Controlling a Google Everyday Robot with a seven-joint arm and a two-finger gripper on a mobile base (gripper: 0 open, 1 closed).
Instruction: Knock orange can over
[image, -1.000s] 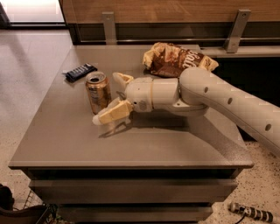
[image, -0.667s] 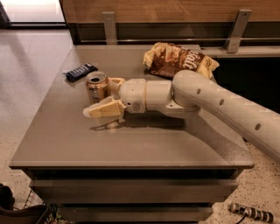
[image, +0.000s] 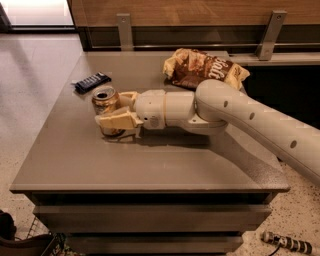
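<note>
Standing upright left of centre, the orange can (image: 105, 100) is flanked by the gripper (image: 112, 108), whose fingers are closing on it, one across its lower front, one behind. A grasp, not a sideways toppling push, is judged intended.

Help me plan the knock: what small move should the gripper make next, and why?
Probably a short lift of the gripper with the can held. The can stands upright, and the gripper is right at it, its fingers closing on either side, one in front and one behind. Lifting the can in the grip should let the gripper tip it.
</note>
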